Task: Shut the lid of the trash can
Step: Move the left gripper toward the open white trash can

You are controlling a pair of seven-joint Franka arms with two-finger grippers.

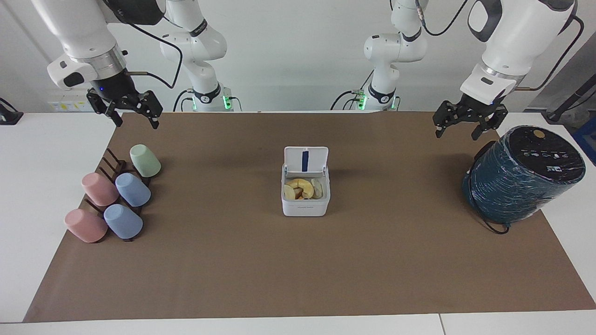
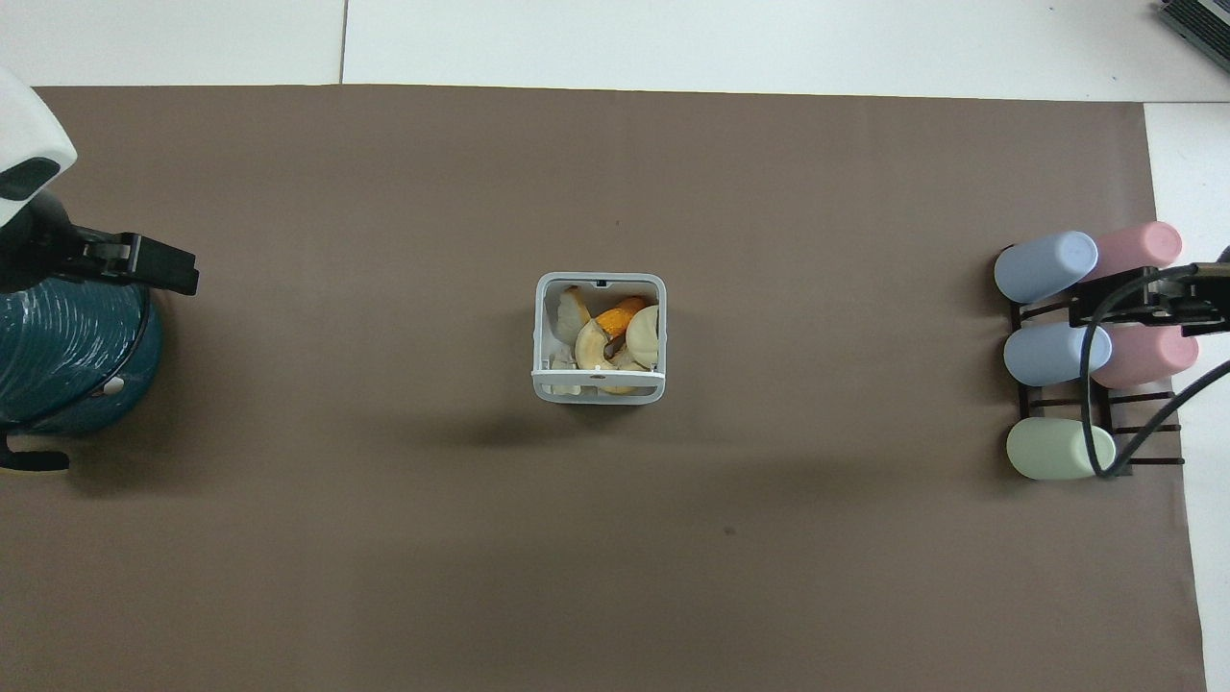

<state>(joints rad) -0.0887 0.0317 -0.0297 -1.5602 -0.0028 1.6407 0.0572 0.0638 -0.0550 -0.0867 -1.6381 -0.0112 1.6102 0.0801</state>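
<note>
Both grippers' fingers spread, empty; lid (image 1: 306, 159) upright, outer face hidden; trash can (image 1: 305, 201) open.

1. The trash can (image 1: 305, 199) stands mid-mat, its lid (image 1: 306, 160) upright, peels inside.
2. The left gripper (image 1: 458, 128), fingers spread, hangs toward the left arm's end from the trash can, by the teal cylinder (image 1: 523, 175).
3. The right gripper (image 1: 136, 118), fingers spread, hangs over the mat's edge near the cups (image 1: 116, 197).

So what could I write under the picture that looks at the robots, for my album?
Two robot arms hang, the left gripper and right gripper open, above a table where the trash can sits with its lid up.
</note>
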